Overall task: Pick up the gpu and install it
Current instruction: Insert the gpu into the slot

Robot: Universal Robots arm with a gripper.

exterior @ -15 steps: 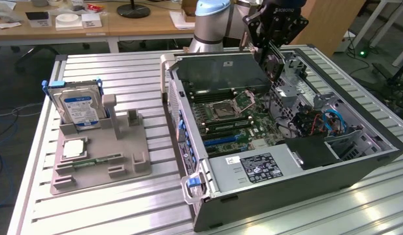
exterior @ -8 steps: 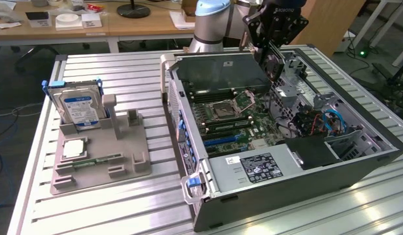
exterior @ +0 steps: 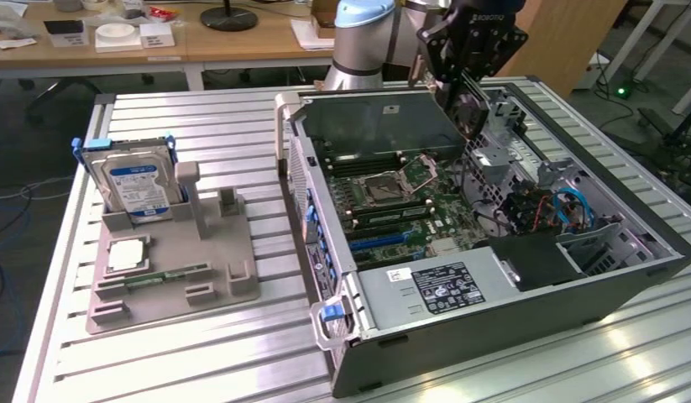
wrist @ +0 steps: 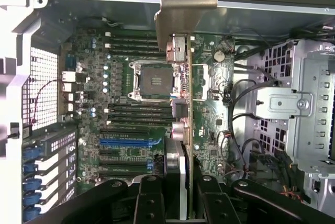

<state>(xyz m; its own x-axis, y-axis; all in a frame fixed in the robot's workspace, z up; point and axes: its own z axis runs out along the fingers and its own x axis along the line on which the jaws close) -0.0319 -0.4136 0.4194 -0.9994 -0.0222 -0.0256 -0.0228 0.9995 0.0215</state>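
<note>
Holding gpu [wrist: 180,51] above motherboard [wrist: 125,150]

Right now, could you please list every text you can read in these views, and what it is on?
"ROBOTIQ": on the gripper body.
hard drive label: too small to read.
power supply label: too small to read.
motherboard print: blurred.

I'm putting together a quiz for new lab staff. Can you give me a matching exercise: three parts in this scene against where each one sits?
1. gpu
2. hard drive
3. processor socket

A. on the motherboard inside the case
B. clamped in the gripper, above the open case
C. standing upright in the grey holder

Pairs: 1-B, 2-C, 3-A
</note>
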